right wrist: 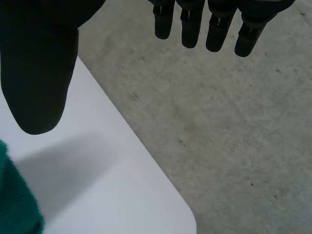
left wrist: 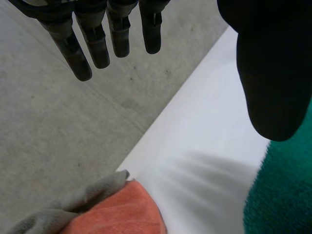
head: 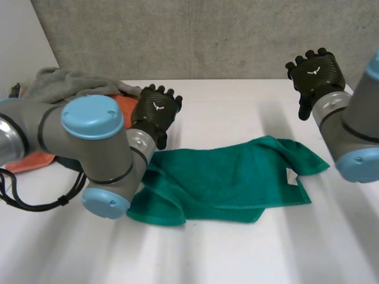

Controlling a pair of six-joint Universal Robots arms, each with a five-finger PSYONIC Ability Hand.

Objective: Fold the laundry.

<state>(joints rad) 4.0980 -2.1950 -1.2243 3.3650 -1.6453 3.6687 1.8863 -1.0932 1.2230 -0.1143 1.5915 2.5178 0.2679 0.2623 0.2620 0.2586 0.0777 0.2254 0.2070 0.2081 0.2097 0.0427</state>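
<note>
Flat white table point(head: 225, 106), smooth and matt, one rounded corner point(right wrist: 187, 222) seen in the right wrist view, speckled grey concrete wall point(head: 177, 35) rising just behind the table's far edge, paler plain panel point(head: 23, 41) beside the wall.

The left arm point(head: 95, 148) hides one end of the green towel point(head: 225, 177) — also some orange cloth point(head: 127, 112).

Light is bright and diffuse, likely overhead from several sources, can't confirm. White table point(head: 237, 260) is evenly lit, with soft grey bands fanned across it. Green towel point(head: 225, 177) throws a thin soft shadow along its near edge. In the wrist views left hand point(left wrist: 273, 73) and right hand point(right wrist: 39, 63) go near-black, palm side unlit, little surface detail. Concrete wall point(head: 207, 35) looks flat and matte.
</note>
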